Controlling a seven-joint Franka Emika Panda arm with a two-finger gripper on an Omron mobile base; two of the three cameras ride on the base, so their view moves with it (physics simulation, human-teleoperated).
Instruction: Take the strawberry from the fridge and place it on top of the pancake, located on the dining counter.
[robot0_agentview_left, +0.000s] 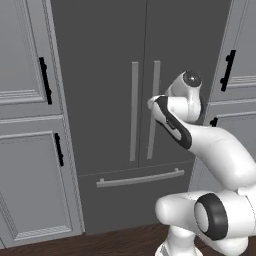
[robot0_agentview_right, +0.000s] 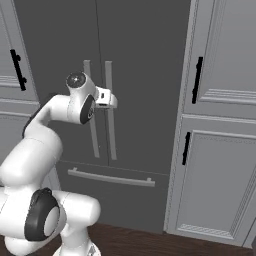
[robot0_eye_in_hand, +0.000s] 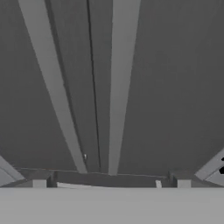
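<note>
The fridge (robot0_agentview_left: 100, 60) (robot0_agentview_right: 145, 55) stands in front of me, tall and dark grey, with both doors shut. Its two long light grey bar handles hang side by side at the door seam, the left handle (robot0_eye_in_hand: 52, 87) and the right handle (robot0_agentview_left: 155, 80) (robot0_eye_in_hand: 120, 87). My gripper (robot0_agentview_left: 151, 102) (robot0_agentview_right: 113, 100) (robot0_eye_in_hand: 111, 181) is open and holds nothing. It sits close in front of the right door's handle (robot0_agentview_right: 111, 135), at about mid height. The fingertips (robot0_eye_in_hand: 39, 183) stand wide apart. The strawberry is hidden. The pancake and the dining counter are out of view.
Grey panelled cabinets with black handles flank the fridge on the left (robot0_agentview_left: 30, 150) and on the right (robot0_agentview_right: 220, 150). The bottom drawer (robot0_agentview_left: 135, 200) has a horizontal bar handle (robot0_agentview_right: 110, 178). Dark wood floor (robot0_agentview_right: 150, 242) runs along the base.
</note>
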